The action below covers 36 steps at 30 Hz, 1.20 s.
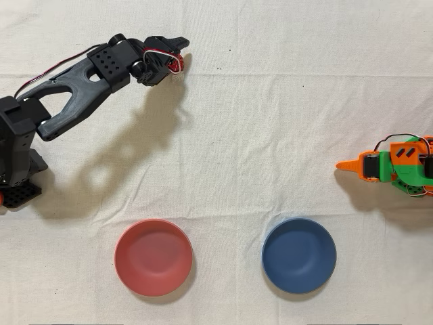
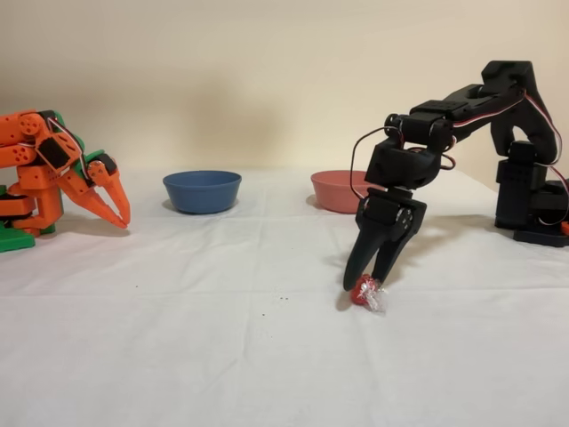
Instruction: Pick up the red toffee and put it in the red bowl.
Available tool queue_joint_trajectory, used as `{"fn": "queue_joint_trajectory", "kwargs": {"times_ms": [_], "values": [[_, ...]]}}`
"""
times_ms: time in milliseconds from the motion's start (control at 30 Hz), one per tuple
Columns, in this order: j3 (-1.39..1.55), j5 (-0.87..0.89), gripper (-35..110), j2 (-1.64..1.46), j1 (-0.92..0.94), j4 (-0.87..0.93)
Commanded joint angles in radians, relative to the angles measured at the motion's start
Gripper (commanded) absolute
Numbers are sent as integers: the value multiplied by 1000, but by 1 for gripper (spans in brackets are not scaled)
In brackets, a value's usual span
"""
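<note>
In the fixed view my black gripper (image 2: 365,283) points straight down at the cloth, right of centre. Its two fingers (image 2: 356,258) are spread wide around the red toffee (image 2: 363,291), a small shiny red candy with a clear twisted end. The toffee sits at the fingertips, right at the cloth. From overhead the gripper (image 1: 176,55) is at the top left and covers the toffee. The red bowl (image 1: 153,257) stands at the bottom left of the overhead view, well away from the gripper. In the fixed view the red bowl (image 2: 333,191) sits behind the arm.
A dark blue bowl (image 1: 299,255) stands right of the red one in the overhead view; in the fixed view this blue bowl (image 2: 202,190) is left of it. The idle orange arm (image 1: 396,166) rests at the right edge. White cloth covers the table.
</note>
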<state>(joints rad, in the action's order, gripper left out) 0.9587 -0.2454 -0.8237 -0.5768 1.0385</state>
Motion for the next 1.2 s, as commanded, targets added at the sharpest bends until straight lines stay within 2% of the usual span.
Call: {"fn": "queue_joint_trajectory", "kwargs": {"times_ms": [0, 933, 1167], "values": [[-71, -18, 35, -25, 6, -2], [25, -17, 31, -61, 14, -25], [23, -8, 16, -63, 3, -26]]}}
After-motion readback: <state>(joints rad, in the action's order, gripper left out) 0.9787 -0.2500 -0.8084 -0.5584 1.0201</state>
